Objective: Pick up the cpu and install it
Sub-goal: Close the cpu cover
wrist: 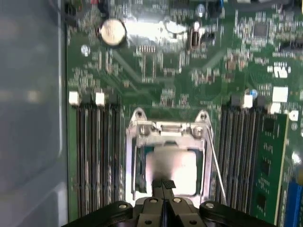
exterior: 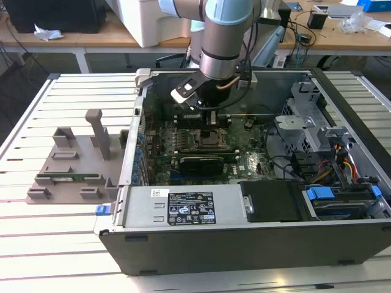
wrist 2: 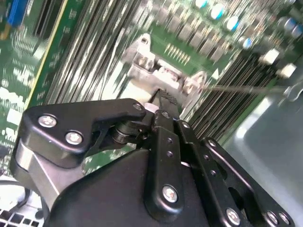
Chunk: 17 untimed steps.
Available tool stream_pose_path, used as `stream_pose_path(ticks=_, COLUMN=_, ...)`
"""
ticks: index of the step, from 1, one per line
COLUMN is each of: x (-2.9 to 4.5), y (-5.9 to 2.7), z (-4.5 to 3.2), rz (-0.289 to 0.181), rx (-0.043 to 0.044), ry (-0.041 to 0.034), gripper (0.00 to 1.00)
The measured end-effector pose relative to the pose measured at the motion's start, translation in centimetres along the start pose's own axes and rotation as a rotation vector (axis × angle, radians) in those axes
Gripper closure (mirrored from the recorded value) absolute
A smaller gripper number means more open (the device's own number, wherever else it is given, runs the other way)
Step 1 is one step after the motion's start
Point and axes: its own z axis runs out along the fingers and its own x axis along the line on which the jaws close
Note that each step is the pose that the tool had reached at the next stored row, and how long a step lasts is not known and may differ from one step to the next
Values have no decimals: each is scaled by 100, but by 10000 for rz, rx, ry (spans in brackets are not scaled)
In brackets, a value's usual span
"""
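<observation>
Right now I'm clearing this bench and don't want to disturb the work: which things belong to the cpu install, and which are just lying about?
In the job: cpu, lying within the socket frame; end effector, shut, over it.
Just about: grey fixture tray outside the case; power supply; coin battery.

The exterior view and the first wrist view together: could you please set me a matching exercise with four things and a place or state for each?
Things:
1. cpu
2. fixture tray
3. coin cell
4. claw

Places or states:
A. on the slatted table, at the exterior view's left of the computer case
B. round and silver, on the green board
C. shut, tips over the chip
D. lying within the metal socket frame

Pairs: 1-D, 2-A, 3-B, 4-C.
</observation>
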Motion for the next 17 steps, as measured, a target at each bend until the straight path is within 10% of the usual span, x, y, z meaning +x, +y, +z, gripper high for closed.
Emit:
stream_pose_path(ticks=9, x=-5, y=205, z=-86, rz=-1, rx=13, ry=35, gripper=89)
stream_pose_path(ticks=17, x=2, y=-142, z=-60, rz=-7, rx=-38, ry=89, gripper=89)
